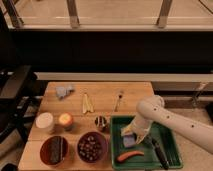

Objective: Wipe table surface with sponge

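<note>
Fingers drawn in tight on the gripper (128, 134), and by the look of it they're pinching the top of the small pale blue-grey rectangular soft sponge (128, 142), which sits right beneath them. That sponge is down in the green plastic tray (116, 150), near its left end, with an orange carrot-like piece (130, 156) just in front of it and a dark-handled tool (160, 152) off to the right.

Handling-wise, I'd call this an easy one: light, squashy, not fragile, hardly slippery. It'll give under the squeeze, so the best hold is across the short sides, deep enough that it won't fold or peel out when dragged.

The white arm (167, 119) reaches in from the right edge, bends at a rounded elbow over the tray's back rim, and drops its wrist steeply onto the sponge. The light brown wooden plank table surface (105, 97) waits to the left, not yet wiped.
</note>
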Motion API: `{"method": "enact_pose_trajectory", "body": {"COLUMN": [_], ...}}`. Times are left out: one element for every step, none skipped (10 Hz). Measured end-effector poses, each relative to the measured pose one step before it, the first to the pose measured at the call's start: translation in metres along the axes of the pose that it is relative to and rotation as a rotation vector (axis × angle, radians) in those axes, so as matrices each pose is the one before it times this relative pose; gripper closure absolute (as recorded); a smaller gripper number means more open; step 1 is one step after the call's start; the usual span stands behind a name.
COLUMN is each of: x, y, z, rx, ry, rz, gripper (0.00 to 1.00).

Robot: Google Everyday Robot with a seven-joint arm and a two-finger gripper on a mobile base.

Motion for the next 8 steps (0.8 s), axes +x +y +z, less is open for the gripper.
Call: {"method": "enact_pose_trajectory", "body": {"x": [0.00010, -0.00020, -0.00050, -0.00327, -0.00331, -0.00185, -0.00170, -0.00053], "y": [0.00063, -0.00031, -0.00222, -0.00298, -0.00347, -0.00509, -0.00656, -0.00461], "z": [0.00004, -0.00043, -0.00472, -0.01051, -0.01684, -0.01642, -0.02527, -0.02390], "rx": [-0.00016, -0.00041, 0.00531, 0.01363, 0.01137, 0.00988, 0.01025, 0.00481], "ry": [0.00002, 0.00076, 0.01361, 0.01822, 0.02278, 0.02010, 0.02785, 0.02547], "rz": [0.00106, -0.00128, -0.00768, -0.00842, -0.00906, -0.00872, -0.00900, -0.00546], "gripper": [1.00, 1.00, 1.00, 1.00, 1.00, 1.00, 1.00, 1.00]}}
